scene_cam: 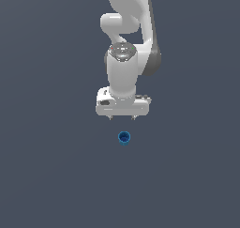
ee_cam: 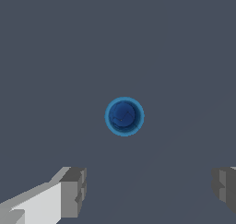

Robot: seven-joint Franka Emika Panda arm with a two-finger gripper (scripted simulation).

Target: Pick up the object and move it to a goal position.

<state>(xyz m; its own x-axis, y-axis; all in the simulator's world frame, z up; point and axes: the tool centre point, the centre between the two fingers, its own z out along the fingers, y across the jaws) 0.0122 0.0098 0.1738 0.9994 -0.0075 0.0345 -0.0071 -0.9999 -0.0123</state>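
The worktop [scene_cam: 47, 175] is a plain dark grey surface with nothing else on it. Going from the exterior view's left to its right, only the middle is busy: the white arm [scene_cam: 125, 44] comes down there, and the claw [scene_cam: 122, 117] hangs released, its two fingers [ee_cam: 73, 191] spread wide, holding nothing. The little blue cup [scene_cam: 124, 138] stands on the worktop near the claw, apart from it, hollow side up. I think the wide opening is so the fingers can pass on both sides of it.

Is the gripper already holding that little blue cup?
No, in the wrist view the blue cup sits alone on the grey floor, apart from both fingers of the open gripper.
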